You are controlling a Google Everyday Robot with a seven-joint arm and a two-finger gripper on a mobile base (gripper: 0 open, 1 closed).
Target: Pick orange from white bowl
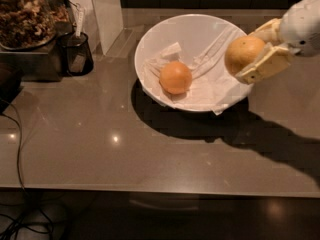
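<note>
The white bowl (165,34) stands on the counter at the middle back, lined with crumpled white napkins (210,79). A deeper orange fruit (175,77) lies inside it. My gripper (252,51) is at the bowl's right rim, shut on the paler, yellower orange (243,54), which it holds lifted above the rim. Its cream fingers (265,64) clamp the fruit from behind and in front.
A glass container of dried snacks (25,14) and a small black mesh cup (76,51) stand at the back left. A white upright panel (105,14) is behind them. A black cable (20,149) hangs over the counter's left front edge.
</note>
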